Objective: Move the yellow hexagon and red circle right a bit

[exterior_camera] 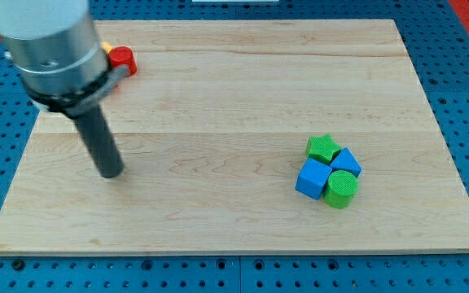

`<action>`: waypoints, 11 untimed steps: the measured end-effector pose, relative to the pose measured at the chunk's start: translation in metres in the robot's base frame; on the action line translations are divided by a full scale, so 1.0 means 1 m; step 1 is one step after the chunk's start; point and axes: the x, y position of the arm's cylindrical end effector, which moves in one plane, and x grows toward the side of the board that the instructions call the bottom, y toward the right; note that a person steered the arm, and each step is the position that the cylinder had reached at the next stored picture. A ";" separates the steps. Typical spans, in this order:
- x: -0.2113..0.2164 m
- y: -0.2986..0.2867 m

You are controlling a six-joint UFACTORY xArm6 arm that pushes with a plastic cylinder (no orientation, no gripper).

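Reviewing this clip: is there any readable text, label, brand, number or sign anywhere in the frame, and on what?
None. No writing shows on the wooden board, the red circle, the green star, the blue blocks, the green cylinder, or the rod ending in my tip.

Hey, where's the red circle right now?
The red circle sits near the board's top-left corner in the camera view, partly hidden by the arm, well above and slightly right of my tip.

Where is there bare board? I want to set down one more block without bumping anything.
Bare: the middle stretch between my tip and the green star, plus the top right corner. Crowded: lower right, where the star, blue cube, second blue block and green cylinder cluster; and top left, around the red block.
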 end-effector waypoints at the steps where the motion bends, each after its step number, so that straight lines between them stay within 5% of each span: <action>1: -0.020 -0.064; 2: -0.041 -0.117; 7: -0.203 -0.102; 10: -0.221 -0.040; 11: -0.223 -0.090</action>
